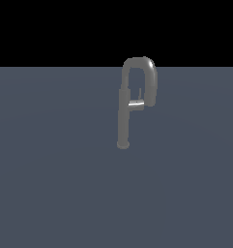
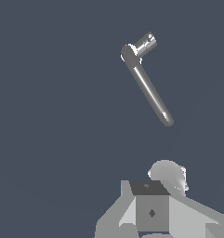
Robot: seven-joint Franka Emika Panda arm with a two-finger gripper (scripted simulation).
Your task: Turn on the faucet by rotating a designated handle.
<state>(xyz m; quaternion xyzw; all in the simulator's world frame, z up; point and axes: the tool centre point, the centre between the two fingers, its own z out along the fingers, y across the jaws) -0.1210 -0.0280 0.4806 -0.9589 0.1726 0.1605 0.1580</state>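
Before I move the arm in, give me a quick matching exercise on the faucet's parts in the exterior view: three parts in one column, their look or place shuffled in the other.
Column one:
1. handle
2. spout
3. base

Column two:
A. small round foot resting on the blue-grey ground
B. thin shiny bar sticking out from the stem toward the exterior view's right
C. thick dull-grey arch at the top

Pairs: 1-B, 2-C, 3-A.

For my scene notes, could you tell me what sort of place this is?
Probably a bare simulated test scene, not a real kitchen: a lone faucet with its handle stands on a flat grey floor under a black backdrop.
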